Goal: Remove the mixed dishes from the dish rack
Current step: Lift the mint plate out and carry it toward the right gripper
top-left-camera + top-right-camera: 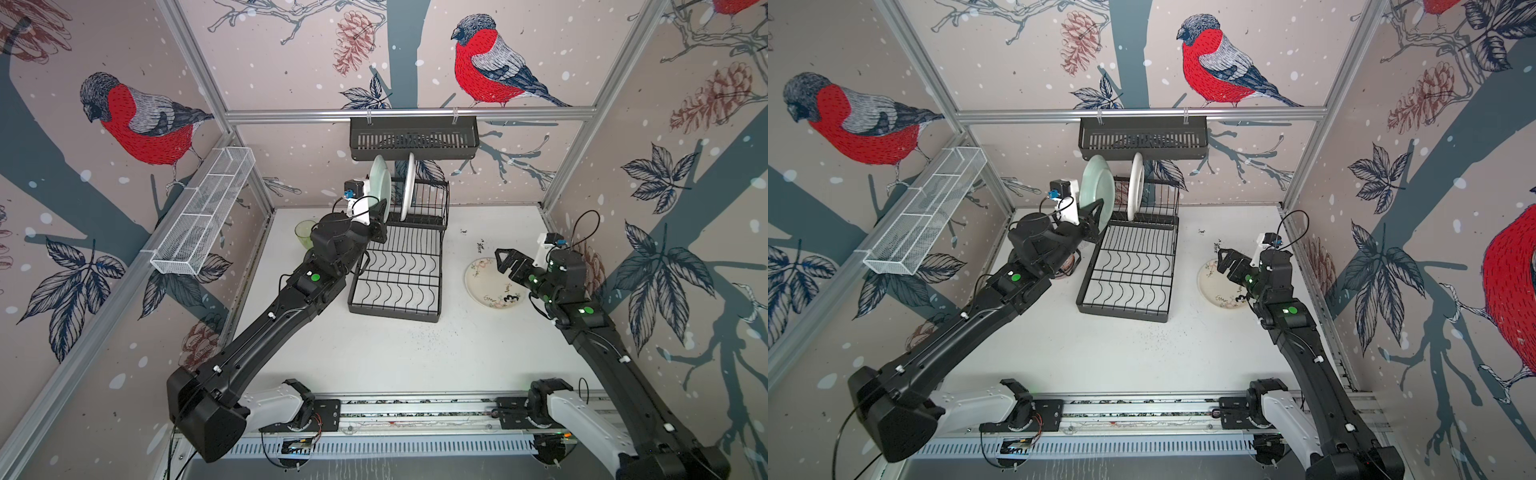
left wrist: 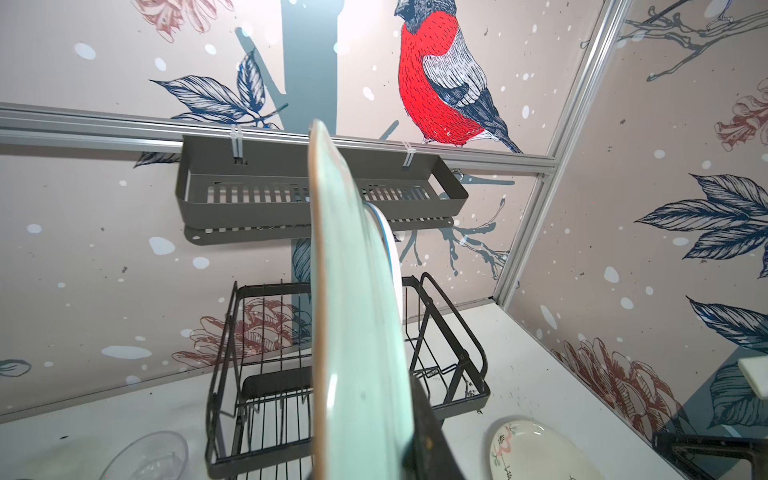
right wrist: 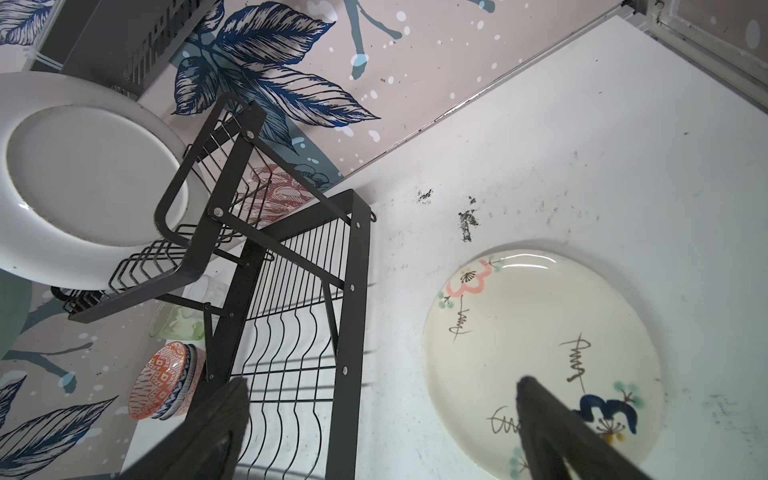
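The left pincer (image 1: 1099, 209) is clenched on the upright pale mint plate (image 1: 1096, 183) at the dish rack's (image 1: 1121, 313) upper tier, while the right pincer (image 1: 500, 262) is released; next, I judge, the plate must lift clear and lie flat on the counter (image 1: 1100, 353).

Dish rack (image 1: 392, 314): black wire, two stepped tiers. Mint plate (image 1: 380, 187) stood on edge at its 11 o'clock; white plate (image 1: 409, 187) stood upright in the upper slots, 12 o'clock. Cream painted plate (image 1: 484, 282) lay flat on table (image 1: 395, 361), 3 o'clock. Green tumbler (image 1: 304, 235) and stacked patterned bowls (image 3: 166, 380) stood at 9 o'clock.
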You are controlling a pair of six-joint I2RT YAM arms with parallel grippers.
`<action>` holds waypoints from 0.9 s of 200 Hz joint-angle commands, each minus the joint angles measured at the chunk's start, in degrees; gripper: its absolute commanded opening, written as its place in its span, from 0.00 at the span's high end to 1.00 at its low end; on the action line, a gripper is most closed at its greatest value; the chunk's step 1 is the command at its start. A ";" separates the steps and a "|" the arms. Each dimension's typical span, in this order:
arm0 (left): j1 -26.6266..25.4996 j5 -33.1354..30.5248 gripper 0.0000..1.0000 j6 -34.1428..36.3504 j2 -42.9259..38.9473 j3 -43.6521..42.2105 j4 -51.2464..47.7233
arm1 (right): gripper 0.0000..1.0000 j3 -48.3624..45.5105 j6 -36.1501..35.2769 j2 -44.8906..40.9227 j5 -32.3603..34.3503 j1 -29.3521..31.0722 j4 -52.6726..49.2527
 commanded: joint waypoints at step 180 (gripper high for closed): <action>-6.70 9.06 1.00 2.12 -15.18 -19.19 4.90 | 0.00 -1.74 4.35 1.99 -4.62 7.06 5.74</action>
